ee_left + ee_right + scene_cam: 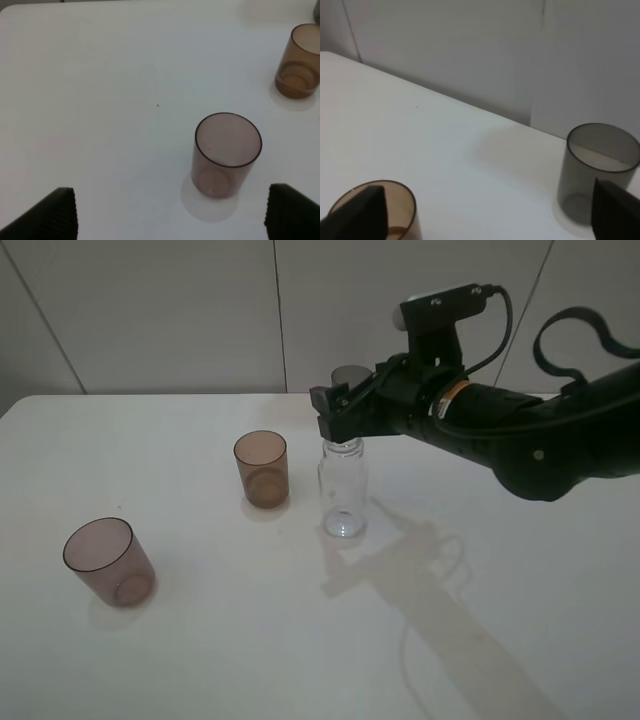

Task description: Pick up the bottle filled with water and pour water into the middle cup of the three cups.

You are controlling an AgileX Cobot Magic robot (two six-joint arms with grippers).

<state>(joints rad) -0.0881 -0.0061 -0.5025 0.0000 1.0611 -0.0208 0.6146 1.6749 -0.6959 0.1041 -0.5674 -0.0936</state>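
Observation:
The clear bottle stands upright on the white table, just right of the amber middle cup. My right gripper hovers right over the bottle's neck, fingers part open. The bottle itself is out of the right wrist view. The pinkish cup stands at the front left, and the dark grey cup at the back, mostly hidden behind the gripper. My left gripper is open, a little short of the pinkish cup.
The white table runs back to a pale panelled wall. The right arm and its cable reach in from the right, casting a shadow across the front right of the table.

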